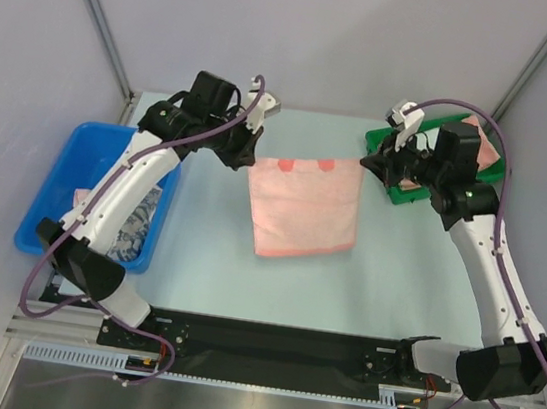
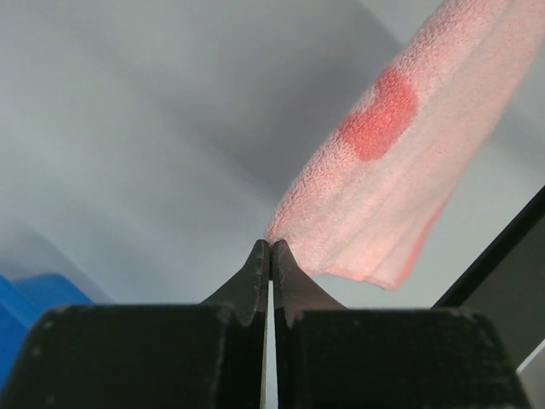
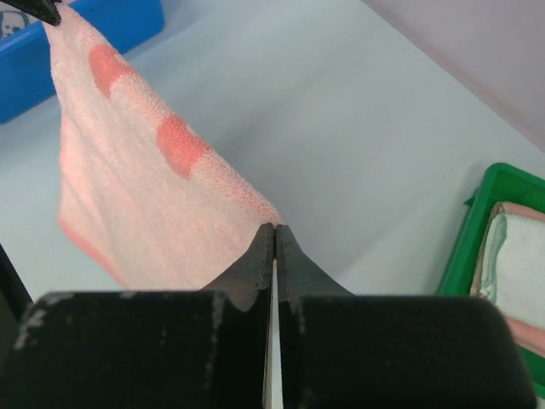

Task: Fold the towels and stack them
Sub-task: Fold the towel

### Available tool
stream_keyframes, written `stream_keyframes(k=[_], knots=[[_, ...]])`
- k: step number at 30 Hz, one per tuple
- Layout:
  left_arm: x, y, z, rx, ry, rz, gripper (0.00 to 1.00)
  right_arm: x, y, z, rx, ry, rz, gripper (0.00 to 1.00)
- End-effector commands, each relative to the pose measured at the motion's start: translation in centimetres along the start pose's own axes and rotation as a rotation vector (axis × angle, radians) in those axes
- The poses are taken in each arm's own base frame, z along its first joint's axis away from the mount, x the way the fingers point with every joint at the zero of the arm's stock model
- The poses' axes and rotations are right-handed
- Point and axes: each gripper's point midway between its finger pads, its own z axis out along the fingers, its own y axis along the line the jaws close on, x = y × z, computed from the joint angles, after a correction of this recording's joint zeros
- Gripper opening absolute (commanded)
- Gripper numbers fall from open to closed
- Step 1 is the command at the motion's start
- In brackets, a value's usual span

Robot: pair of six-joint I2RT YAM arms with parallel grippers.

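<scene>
Top external view: a pink towel [image 1: 303,208] hangs stretched between the two arms over the middle of the tabletop [image 1: 206,256]. The left fingers [image 1: 253,160] are clenched on its corner at 9 o'clock, and the right fingers [image 1: 365,163] are clenched on the corner at 3 o'clock. Both wrist views confirm this, each showing closed tips pinching a corner of terry cloth with one or two darker pink spots near the held edge.

The held edge, which is the towel's long axis for now, runs from 9 to 3 o'clock. The rest of the cloth falls away from both sets of fingers toward 6 o'clock, the side of the arm bases. I cannot tell whether the lower edge touches the tabletop.

Neither arm is nearer, since each has its own corner. Any fold probably needs both to travel together toward 6 o'clock, so that the edge stays level.

A green tray [image 1: 375,138] lies at 2 o'clock, beside the right wrist, with folded towels [image 3: 519,264] already in it. A blue bin [image 1: 54,186] at 9 o'clock holds a patterned cloth [image 1: 139,227].
</scene>
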Motion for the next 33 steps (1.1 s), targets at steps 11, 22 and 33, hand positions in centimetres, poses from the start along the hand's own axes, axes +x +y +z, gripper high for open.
stream_keyframes(k=[11,22,33], knots=[[5.2,8.7,15.0,0.001,0.263,-0.103,0.0,12.8,-6.9,13.0,-0.123,0.199,0.189,0.0],[6.4,14.3,20.1,-0.024,0.235,-0.099,0.0,17.5,-12.1,18.5,-0.111,0.239,0.155,0.0],[6.9,9.8,16.2,0.041,0.203,-0.076,0.0,16.9,-9.2,14.5,-0.059,0.252,0.12,0.0]])
